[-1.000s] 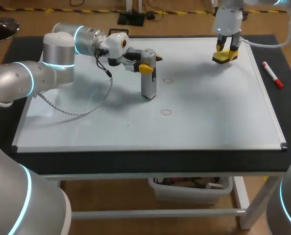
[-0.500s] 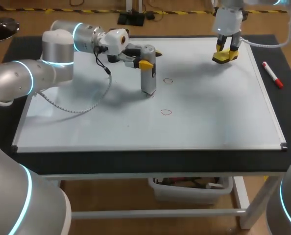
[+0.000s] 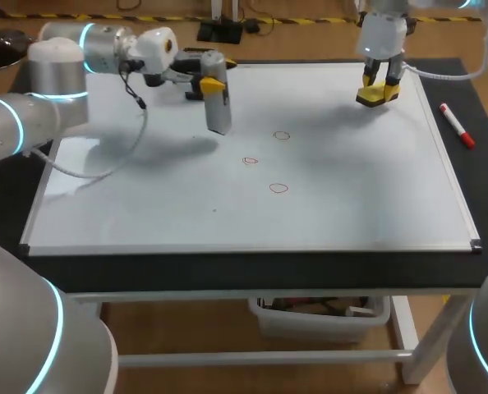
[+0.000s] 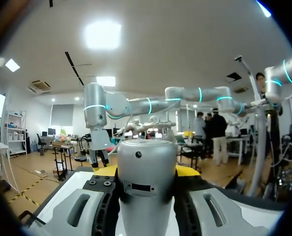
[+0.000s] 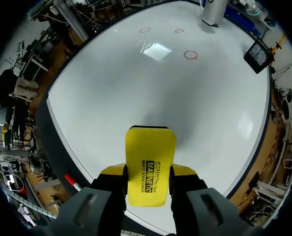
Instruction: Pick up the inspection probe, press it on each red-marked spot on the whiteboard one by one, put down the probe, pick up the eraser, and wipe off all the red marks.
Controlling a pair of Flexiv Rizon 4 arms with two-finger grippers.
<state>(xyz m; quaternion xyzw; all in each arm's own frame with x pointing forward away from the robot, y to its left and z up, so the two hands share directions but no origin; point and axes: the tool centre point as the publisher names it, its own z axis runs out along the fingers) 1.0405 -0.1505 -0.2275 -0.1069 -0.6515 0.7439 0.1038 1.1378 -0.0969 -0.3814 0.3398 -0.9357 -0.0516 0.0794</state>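
Note:
My left gripper is shut on the top of the grey cylindrical probe, which hangs upright over the whiteboard's far left-centre. In the left wrist view the probe fills the gap between the yellow tips of the gripper. Three small red circles lie right of the probe: one, one and one. My right gripper is shut on the yellow eraser near the board's far right. The eraser sits clamped between the fingers of that gripper.
A red marker lies on the black table strip right of the board; it also shows beside the right gripper as a marker. The whiteboard's black-edged frame runs along the front.
My left arm has carried the probe back and to the left, off the board's middle. A red circle that it stood on is now uncovered. The right arm has kept still.

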